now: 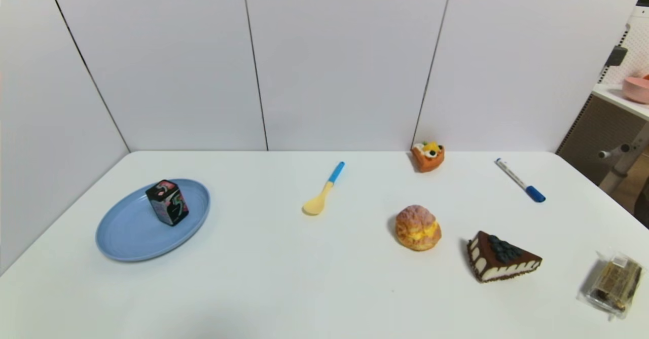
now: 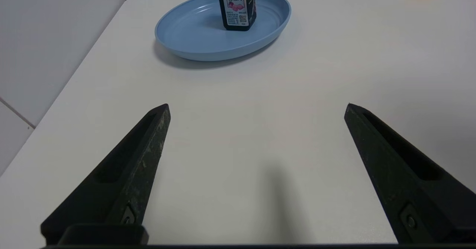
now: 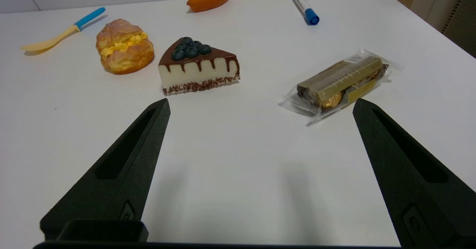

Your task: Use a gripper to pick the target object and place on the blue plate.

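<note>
The target object (image 1: 168, 202), a small black box with pink patches and a white "5", stands upright on the blue plate (image 1: 127, 230) at the table's left. In the left wrist view the box (image 2: 237, 7) rests inside the plate (image 2: 193, 37), well beyond my left gripper (image 2: 257, 107), which is open over bare table with nothing between its fingers. My right gripper (image 3: 260, 104) is open too, over the table near the front right, holding nothing. Neither arm shows in the head view.
A chocolate cake wedge (image 1: 499, 257), a cream puff (image 1: 418, 227) and a clear-wrapped snack packet (image 1: 613, 283) lie on the right. A yellow spoon with a blue handle (image 1: 323, 189), an orange fruit tart (image 1: 428, 155) and a blue marker (image 1: 519, 180) sit farther back.
</note>
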